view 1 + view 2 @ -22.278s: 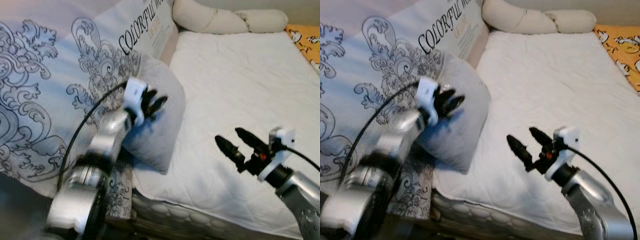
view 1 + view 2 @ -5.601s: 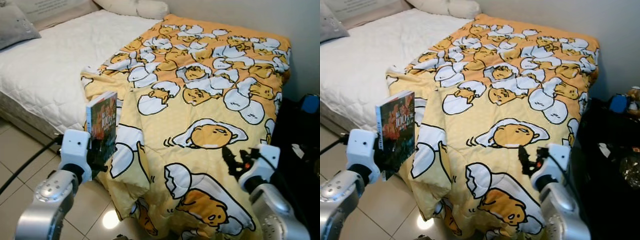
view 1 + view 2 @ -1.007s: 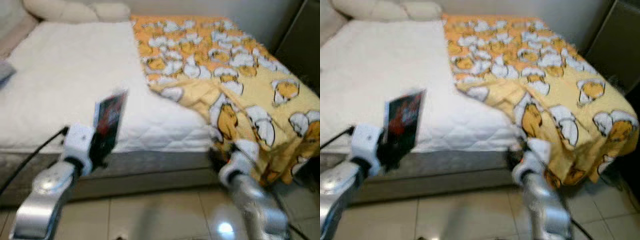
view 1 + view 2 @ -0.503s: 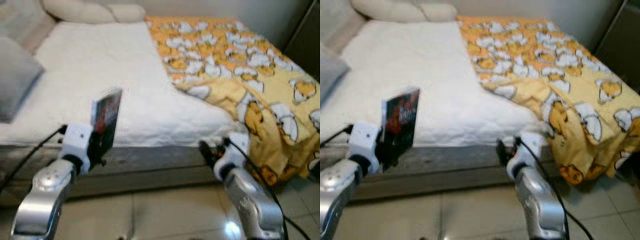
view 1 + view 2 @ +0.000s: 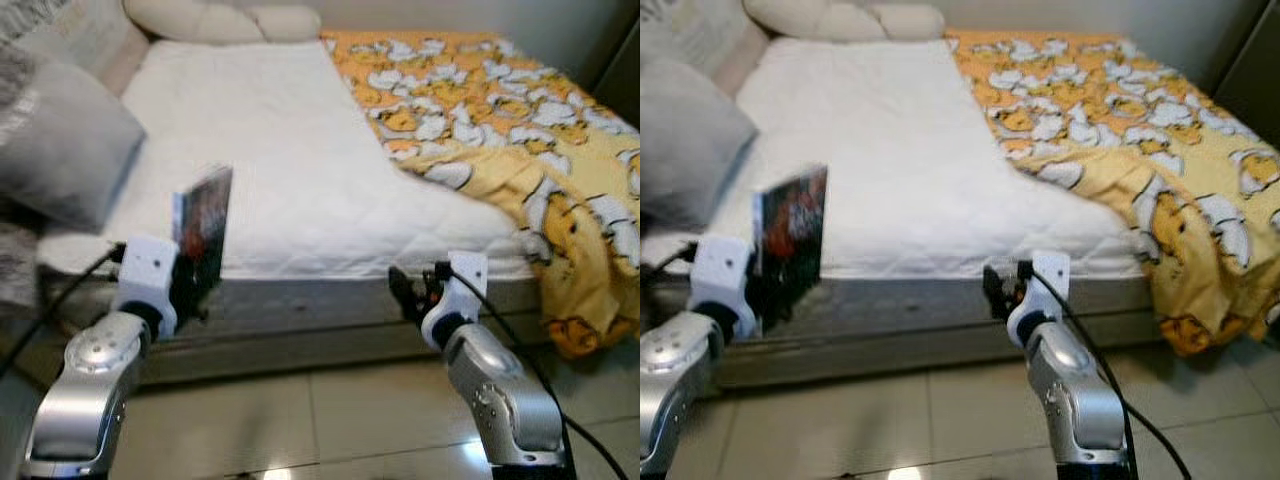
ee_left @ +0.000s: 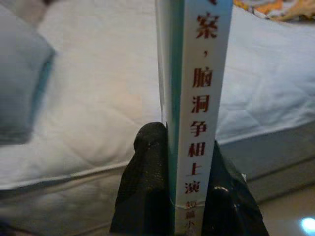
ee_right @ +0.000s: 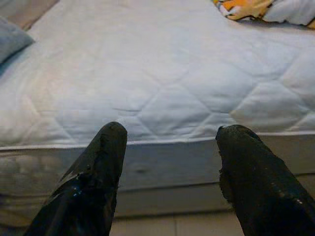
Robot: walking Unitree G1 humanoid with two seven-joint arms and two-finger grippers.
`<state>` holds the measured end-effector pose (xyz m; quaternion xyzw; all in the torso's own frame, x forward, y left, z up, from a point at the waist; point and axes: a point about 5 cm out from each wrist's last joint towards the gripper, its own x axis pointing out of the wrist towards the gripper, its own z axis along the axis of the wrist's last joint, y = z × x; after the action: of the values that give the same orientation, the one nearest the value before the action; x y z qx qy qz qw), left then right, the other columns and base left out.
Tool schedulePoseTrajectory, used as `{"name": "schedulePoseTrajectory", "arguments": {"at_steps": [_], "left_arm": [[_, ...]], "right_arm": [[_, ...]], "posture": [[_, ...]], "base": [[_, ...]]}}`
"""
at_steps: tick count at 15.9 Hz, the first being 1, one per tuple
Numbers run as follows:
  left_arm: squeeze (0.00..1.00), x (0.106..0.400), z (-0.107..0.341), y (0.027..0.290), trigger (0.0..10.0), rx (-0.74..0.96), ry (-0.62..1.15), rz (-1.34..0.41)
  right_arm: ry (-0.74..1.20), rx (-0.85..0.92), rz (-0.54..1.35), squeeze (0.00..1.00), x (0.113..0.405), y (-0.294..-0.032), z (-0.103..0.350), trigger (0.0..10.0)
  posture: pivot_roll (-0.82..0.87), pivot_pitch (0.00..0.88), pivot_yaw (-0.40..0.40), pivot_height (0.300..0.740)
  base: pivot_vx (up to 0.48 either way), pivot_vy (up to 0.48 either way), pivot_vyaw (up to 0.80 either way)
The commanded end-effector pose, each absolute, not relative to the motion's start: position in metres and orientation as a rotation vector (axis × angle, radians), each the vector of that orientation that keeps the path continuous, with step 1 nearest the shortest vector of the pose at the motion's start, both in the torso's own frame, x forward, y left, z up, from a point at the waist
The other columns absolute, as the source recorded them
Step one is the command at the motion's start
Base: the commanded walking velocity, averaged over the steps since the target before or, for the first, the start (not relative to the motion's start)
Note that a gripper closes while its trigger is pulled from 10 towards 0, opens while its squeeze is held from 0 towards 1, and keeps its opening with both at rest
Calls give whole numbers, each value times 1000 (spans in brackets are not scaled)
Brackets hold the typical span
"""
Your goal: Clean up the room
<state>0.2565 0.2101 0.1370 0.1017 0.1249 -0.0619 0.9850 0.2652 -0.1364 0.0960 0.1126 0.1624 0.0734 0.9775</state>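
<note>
Left eye view: white mattress [image 5: 270,150], yellow blanket [image 5: 520,130] over tiled floor [image 5: 330,420].

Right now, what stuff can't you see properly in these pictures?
- Book cover: blurred in the eye views, its picture unreadable.
- Book spine: the left wrist view's top edge cuts off the title, and the left gripper hides the bottom.
- Grey pillow: cut off by the eye view's left edge.
- Yellow blanket: runs off the right edge.
</note>
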Motion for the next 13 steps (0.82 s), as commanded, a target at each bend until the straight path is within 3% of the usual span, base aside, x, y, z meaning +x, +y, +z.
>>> {"name": "schedulePoseTrajectory", "arguments": {"at_steps": [1,6,9,13], "left_arm": [[0,260,148,204,10000,204,186,-138],[0,264,158,211,10000,184,131,-104],[0,266,159,213,10000,192,129,-111],[0,268,159,214,10000,196,130,-123]], "right_arm": [[335,227,124,0,263,-144,93,10000],[289,153,205,0,269,-136,99,10000],[285,139,205,0,271,-135,96,10000],[275,142,202,0,275,-136,97,10000]], "posture": [[-57,0,-27,740],[-58,0,-18,740],[-58,0,-11,740],[-58,0,-9,740]], "base": [[0,0,0],[0,0,0],[273,0,800],[290,0,0]]}}
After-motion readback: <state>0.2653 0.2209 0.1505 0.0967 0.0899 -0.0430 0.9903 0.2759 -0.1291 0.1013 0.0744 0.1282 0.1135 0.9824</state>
